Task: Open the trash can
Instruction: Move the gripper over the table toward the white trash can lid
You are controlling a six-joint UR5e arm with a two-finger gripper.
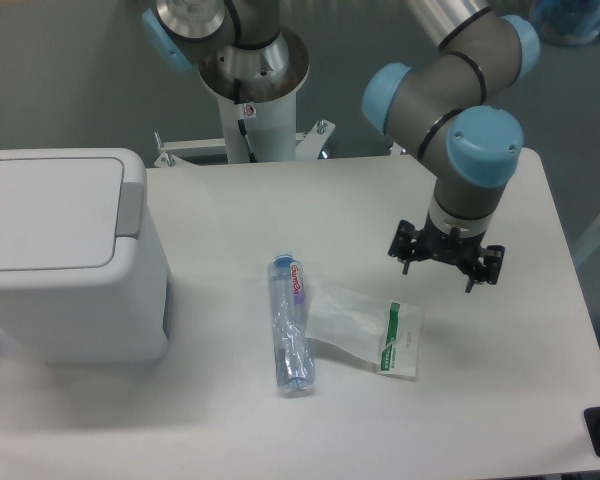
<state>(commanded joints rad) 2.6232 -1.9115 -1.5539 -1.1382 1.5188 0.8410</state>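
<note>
Your hand point(446, 262) hangs over the right half of the counter point(520, 400), fingers apart, gripping nothing. The trash can point(65, 255) sits at the counter's left edge, well apart from you, lid down flat. Its grey press tab sits midway along the lid's right side, the side facing your hand, so I'd judge the lid lifts from that edge. A bottle point(291, 325) and a plastic bag point(370, 330) lie between.
</note>
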